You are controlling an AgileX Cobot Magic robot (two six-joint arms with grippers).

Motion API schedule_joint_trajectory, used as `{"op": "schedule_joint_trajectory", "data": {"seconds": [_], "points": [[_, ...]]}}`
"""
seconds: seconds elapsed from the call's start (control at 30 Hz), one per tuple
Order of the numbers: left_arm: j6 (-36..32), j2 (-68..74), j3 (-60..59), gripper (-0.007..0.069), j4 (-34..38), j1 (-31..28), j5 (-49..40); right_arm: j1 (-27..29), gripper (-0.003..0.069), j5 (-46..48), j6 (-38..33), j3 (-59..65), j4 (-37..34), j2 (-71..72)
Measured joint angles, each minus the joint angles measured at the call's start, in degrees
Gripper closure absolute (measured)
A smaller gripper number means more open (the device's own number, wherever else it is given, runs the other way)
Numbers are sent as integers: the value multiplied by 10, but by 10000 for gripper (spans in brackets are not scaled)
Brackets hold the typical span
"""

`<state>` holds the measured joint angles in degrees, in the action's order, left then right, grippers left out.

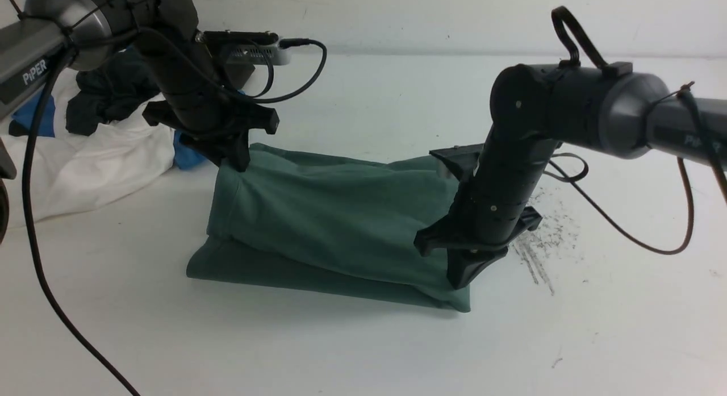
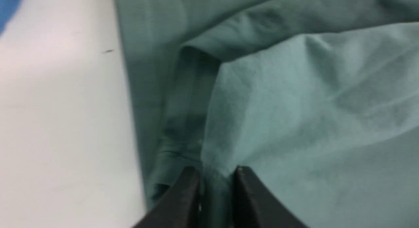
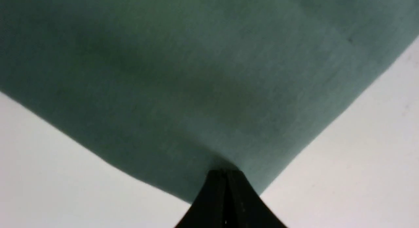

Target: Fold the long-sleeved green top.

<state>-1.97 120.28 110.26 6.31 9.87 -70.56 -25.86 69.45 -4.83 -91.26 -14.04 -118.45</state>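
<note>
Table: a wide, pale and smooth surface [image 1: 352,350], matt in look, and it carries the garments.
Right arm: dark and glossy, with rounded tube shapes [image 1: 573,106]; it leans down over the right side of the green top.
Left arm: also dark, with a grey metallic section [image 1: 187,83], and it reaches down to the top's left side. The 2 arms both have "PiPER" lettering.
Green long-sleeved top: muted green, soft knit fabric [image 1: 352,214], lying on the table between and below the 2 arms. It makes a wide folded bundle, with 1 upper layer placed slantwise over a longer strip at the near side. Soft creases run across it, and at the left side the cloth rises in a narrow ridge.
White garment: loose and wrinkled cloth [image 1: 108,169], at the far left of the table.
Dark garment: crumpled, almost black fabric [image 1: 111,89], on the white garment.
Blue cloth: small visible pieces [image 1: 187,151], beside the white garment and partly hidden.
Black cables: thin, smooth curves [image 1: 34,186], which hang from the arms.
Left pincer: its 2 fingers [image 2: 216,185] are spread a little, and the ridge of green cloth is between them.
Right pincer: its 2 pointed fingertips [image 3: 224,175] are pressed together, at the near right corner of the top.
Scuffs: grey, rough streaks [image 1: 534,265] on the table, near the right arm.
</note>
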Motion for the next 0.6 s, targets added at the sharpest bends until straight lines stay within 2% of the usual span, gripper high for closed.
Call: {"op": "schedule_joint_trajectory", "data": {"seconds": [0.1,0.23,0.37,0.4,0.43,0.47,0.5,0.6], "points": [[9,0,0,314,-52,0,0,0,674,-8,0,1,0,-2],[30,-4,2,272,-72,0,0,-2,674,-12,0,1,0,-2],[24,-25,-7,395,2,2,1,-4,674,-12,0,1,0,-2],[13,-33,-18,454,26,6,0,-4,674,-12,0,1,0,-2],[11,-35,-21,479,30,7,0,-4,674,-12,0,1,0,-2],[-5,-44,-45,555,52,15,0,-4,674,-13,0,1,0,-2],[-16,-48,-69,596,59,25,0,-4,674,-14,0,1,0,-2],[-21,-44,-114,624,66,35,0,-4,674,-14,0,1,0,-2]]}}
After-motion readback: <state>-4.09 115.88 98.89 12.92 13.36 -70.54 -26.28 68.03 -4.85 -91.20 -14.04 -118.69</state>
